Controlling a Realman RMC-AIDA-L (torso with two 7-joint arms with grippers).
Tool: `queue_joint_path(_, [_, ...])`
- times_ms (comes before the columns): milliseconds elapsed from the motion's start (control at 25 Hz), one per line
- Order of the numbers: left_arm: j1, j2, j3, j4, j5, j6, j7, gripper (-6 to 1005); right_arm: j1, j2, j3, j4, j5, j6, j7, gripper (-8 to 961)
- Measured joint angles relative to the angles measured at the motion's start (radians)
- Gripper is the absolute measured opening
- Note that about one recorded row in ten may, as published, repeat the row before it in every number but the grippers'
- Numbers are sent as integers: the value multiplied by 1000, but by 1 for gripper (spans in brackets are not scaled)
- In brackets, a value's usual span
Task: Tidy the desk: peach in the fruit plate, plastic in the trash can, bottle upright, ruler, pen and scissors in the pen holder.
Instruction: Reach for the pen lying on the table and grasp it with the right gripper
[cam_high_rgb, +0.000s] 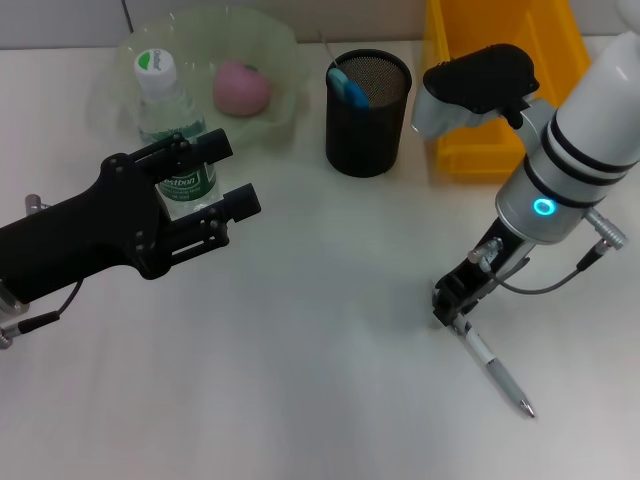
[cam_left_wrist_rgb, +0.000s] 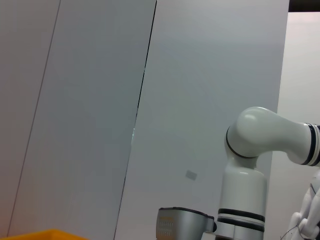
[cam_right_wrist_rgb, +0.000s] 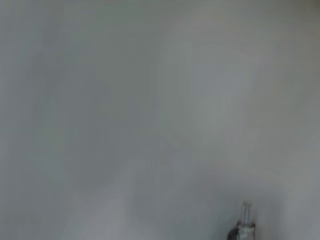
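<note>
Head view: white desk (cam_high_rgb: 300, 400); my left gripper (cam_high_rgb: 225, 190) stood spread open in front of the upright clear plastic bottle with green label (cam_high_rgb: 172, 120). My right gripper (cam_high_rgb: 450, 305), down at the desk, pinched the top of the slim white pen (cam_high_rgb: 495, 370) lying there.

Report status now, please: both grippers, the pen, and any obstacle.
Right gripper down at one end of pen lying on desk. Left gripper open beside upright bottle. Path to pen holder looks clear.
</note>
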Motion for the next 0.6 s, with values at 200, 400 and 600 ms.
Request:
queue_joint_path(200, [0,0,0,0,0,0,0,701,2,0,-11,0,1,1,2,215])
queue_joint_path(400, [0,0,0,0,0,0,0,701,3,0,-11,0,2,1,3,210])
queue_joint_path(600, [0,0,-2,0,0,0,0,701,3,0,-11,0,2,2,3,206])
